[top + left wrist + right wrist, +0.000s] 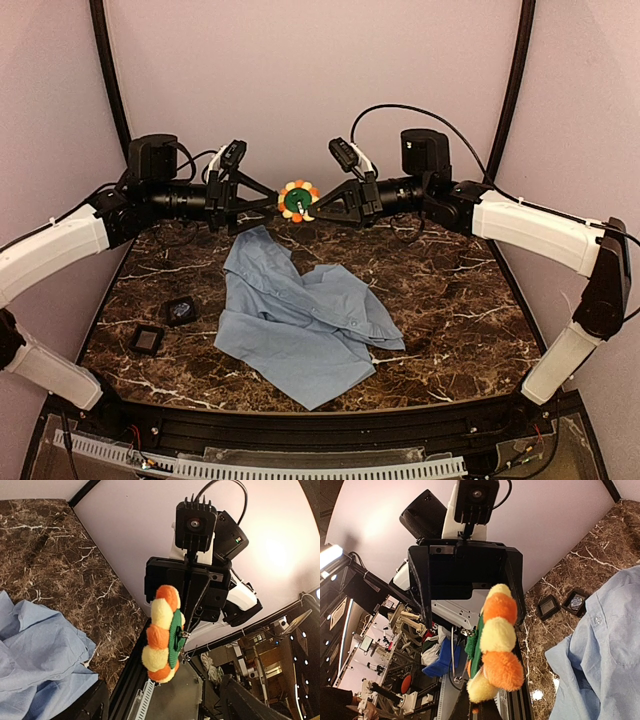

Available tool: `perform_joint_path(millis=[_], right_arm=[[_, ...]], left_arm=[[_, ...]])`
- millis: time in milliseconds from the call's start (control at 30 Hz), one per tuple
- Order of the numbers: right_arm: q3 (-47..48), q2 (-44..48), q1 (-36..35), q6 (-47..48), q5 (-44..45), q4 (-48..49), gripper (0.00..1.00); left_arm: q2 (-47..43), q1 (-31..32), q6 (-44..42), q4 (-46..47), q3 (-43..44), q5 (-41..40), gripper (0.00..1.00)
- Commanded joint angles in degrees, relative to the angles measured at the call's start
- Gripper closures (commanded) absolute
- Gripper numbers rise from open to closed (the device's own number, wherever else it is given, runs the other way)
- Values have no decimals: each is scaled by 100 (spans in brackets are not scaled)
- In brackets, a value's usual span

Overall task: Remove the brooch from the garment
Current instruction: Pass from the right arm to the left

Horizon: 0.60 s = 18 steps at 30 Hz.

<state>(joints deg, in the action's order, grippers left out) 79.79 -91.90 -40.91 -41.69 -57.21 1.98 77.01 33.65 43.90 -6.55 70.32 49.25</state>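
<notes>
Overhead, the dark marble table (440, 290) carries the garment (300, 320), a crumpled light blue shirt lying below both sets of fingertips and nearer the arm bases than they are. Its far corner sits almost under the left gripper (268, 200). That gripper and the right gripper (312, 205) point at each other, tip to tip, above the far part of the table.

The brooch (298, 200) hangs in the air between them, well apart from the shirt. It is a round flower with no real long axis. Its flat green side faces the overhead camera, so both wrist cameras see it edge-on as a tilted row of orange and yellow petals.

The right fingers are pressed together on the small metal fitting at its green side. The left fingers stand apart to either side of the flower; whether they touch the petals cannot be told, as the brooch hides their tips.

Two small black square pads (181, 311) (148, 340) lie on the table below the left fingers, to that arm's outer side.
</notes>
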Motion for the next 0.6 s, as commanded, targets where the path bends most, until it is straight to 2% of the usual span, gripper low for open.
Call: perform_joint_path(millis=[0,67,200,400,567], right_arm=[[124,47,14,-221,-238,445,100],[141,13,12,-305,-281,553,100],[177,-45,-4,-359,-287,630,100],[214,-127,-44,-392,-264,687,100],[274,-215,-84,-412,-240,726,100]], left_arm=[[19,1,264,518,-110,37,34],[53,1,265,524,-103,-18,43],[156,20,309,570,-56,-39,51],[296,57,312,588,79,35,55],[360,74,350,722,139,211,50]])
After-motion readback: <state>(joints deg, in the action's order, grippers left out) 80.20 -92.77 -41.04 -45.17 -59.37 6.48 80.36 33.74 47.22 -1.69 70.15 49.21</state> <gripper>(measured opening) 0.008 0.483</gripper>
